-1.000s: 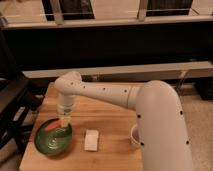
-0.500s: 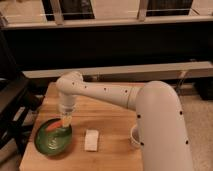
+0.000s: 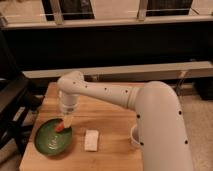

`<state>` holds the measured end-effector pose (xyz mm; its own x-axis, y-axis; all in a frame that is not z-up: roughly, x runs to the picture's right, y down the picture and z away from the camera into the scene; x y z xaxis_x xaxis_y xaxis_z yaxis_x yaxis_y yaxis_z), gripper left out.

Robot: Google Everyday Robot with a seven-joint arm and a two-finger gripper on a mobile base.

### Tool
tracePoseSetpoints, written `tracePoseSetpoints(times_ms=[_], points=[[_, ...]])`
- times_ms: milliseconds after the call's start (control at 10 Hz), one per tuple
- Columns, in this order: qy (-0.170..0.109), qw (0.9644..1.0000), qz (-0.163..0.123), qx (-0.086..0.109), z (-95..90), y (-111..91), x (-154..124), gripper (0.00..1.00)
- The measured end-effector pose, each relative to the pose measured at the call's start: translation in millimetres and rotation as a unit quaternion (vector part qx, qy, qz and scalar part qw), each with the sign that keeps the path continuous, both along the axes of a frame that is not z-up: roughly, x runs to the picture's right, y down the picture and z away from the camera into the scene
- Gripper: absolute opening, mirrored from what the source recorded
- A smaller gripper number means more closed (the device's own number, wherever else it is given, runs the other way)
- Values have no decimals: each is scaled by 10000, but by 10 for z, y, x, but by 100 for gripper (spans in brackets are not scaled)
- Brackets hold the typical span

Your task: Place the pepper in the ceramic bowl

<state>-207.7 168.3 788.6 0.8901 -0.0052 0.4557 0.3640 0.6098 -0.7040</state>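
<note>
One arm is seen, reaching down from the white body on the right to the left part of the desk (image 3: pixel 112 120). Below and slightly left of the claw (image 3: pixel 65 121), the ceramic bowl (image 3: pixel 52 139) is set near the desk's left front corner. The pepper (image 3: pixel 60 127) is just below the tip of the claw, its orange-red end seen at the bowl's upper right rim; it appears to have been released straight into the dish. Whether the pepper already touches the glaze cannot be told. To the right of the claw and a little nearer the front edge, a small pale block (image 3: pixel 91 139) is left lying apart from the bowl. Further right, a pale cup (image 3: pixel 134 136) is partly hidden by the robot's body. Compared with half a second earlier, almost nothing has been shifted: the claw is kept over the same rim, with the pepper now released.
</note>
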Motion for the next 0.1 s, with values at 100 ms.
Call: tracePoseSetpoints(times_ms=[100], points=[[-21,10000,-54,-9,9,12,24,78]])
